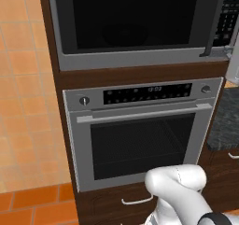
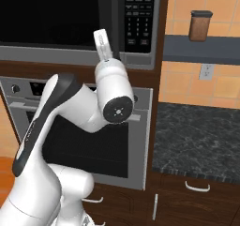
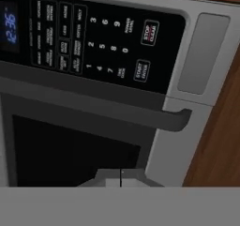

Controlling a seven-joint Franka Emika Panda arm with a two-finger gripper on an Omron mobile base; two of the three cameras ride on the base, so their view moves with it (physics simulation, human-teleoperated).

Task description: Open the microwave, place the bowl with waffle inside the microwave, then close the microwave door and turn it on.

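The microwave (image 1: 135, 56) sits built in above the oven, and its black glass door (image 1: 135, 14) is closed. The tall dark bar handle (image 1: 213, 21) runs beside the black keypad (image 2: 139, 14). My gripper (image 2: 100, 33) points up at the microwave front, just left of the handle and left of the keypad. The hand view is rolled, so there the handle (image 3: 117, 113) lies crosswise under the keypad (image 3: 93, 37), with door glass (image 3: 70, 150) below. My gripper (image 3: 121, 177) is shut with nothing in it, its tips pressed together short of the handle. The bowl with waffle is out of view.
A silver oven (image 1: 140, 135) with two knobs and a horizontal handle is right under the microwave. To the right lies a dark stone counter (image 2: 197, 136) over drawers. A brown jar (image 2: 200, 26) stands on a shelf above it. Orange tiles cover the wall on the left.
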